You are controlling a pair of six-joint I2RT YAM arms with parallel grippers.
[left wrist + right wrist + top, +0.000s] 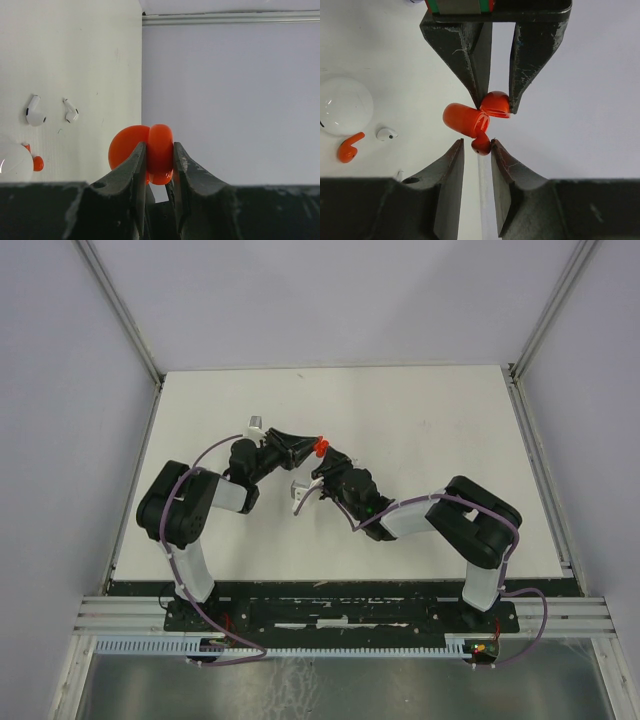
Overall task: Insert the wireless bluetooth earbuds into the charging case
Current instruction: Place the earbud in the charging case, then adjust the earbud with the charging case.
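Seating one red earbud (pixel 481 145) in the case (pixel 468 120) my left pincer (pixel 160 146) clamps; right pincer (pixel 477 143) narrow, grip unclear; other earbuds (pixel 35 111) wait.

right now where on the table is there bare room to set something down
Bare: the far strip of the table along the back wall, and the right side beyond the right arm. Crowded: the middle, where the left end effector holds the red charging case facing the right end effector, earbuds loose nearby.
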